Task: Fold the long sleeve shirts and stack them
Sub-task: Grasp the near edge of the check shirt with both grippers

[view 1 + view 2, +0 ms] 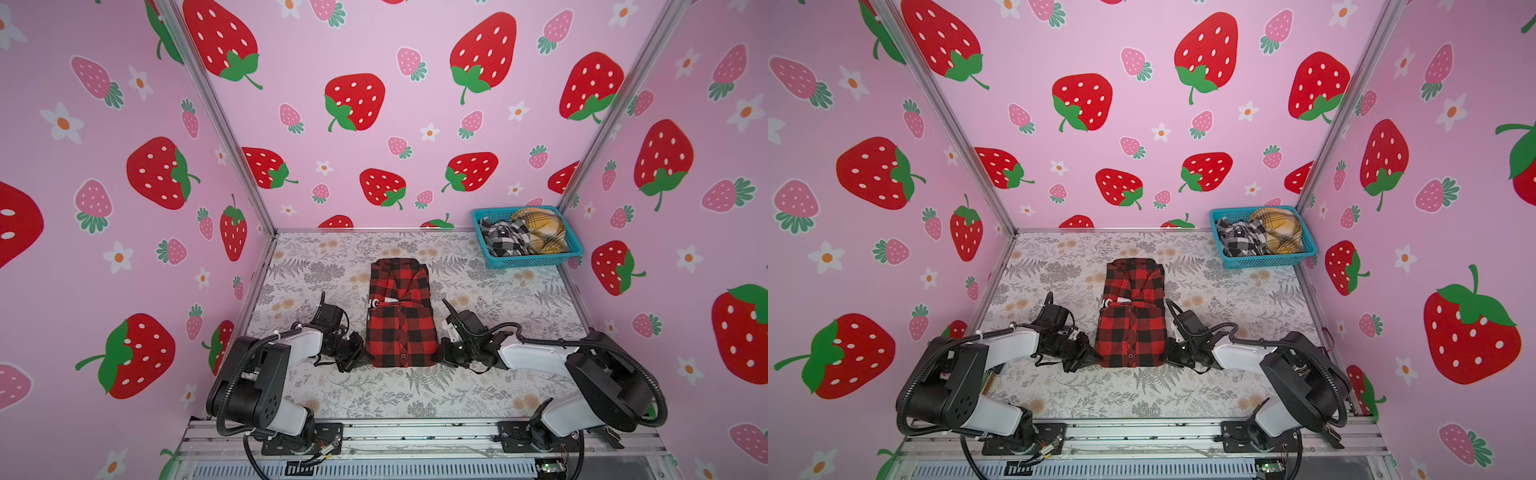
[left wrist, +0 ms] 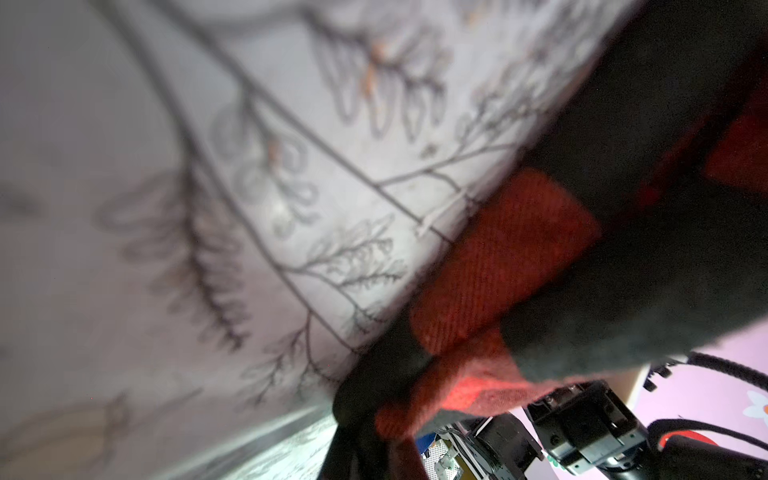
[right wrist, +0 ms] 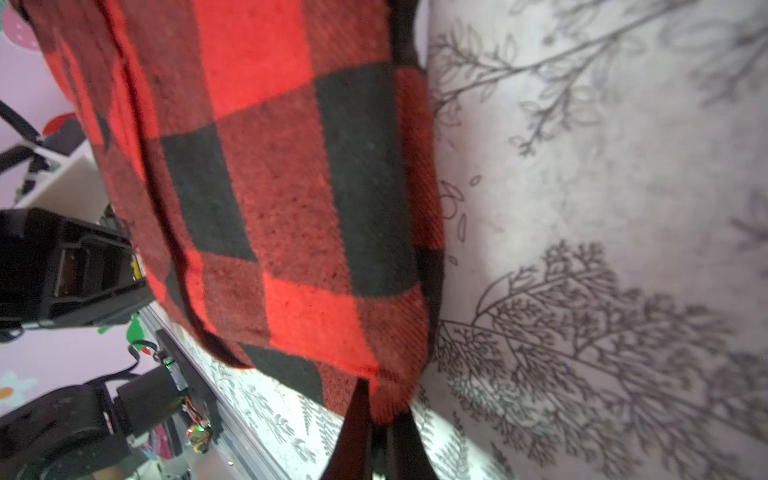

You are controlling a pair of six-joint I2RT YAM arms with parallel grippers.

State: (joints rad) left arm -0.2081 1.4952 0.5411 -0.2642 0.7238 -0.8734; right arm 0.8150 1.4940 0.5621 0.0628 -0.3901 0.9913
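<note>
- Near the front edge of the desk [image 1: 415, 395], left of its middle, the left end effector [image 1: 360, 360] is clamped on the near-left corner of the red-and-black shirt [image 1: 401, 332]. The left wrist view shows cloth pinched in the left end effector [image 2: 365, 419].
- Level with it, the right end effector [image 1: 436, 355] is closed on the shirt's near-right corner, the hem caught between its fingers [image 3: 353, 424].
- The shirt lies flat at the middle of the desk, folded into a narrow rectangle, with a buttoned layer over its near half and white letters [image 1: 376, 301] showing at the fold's left end.
- At the far right corner, a blue basket [image 1: 525, 262] holds a crumpled black-and-white plaid shirt [image 1: 500, 237] and a yellow plaid shirt [image 1: 540, 230].
</note>
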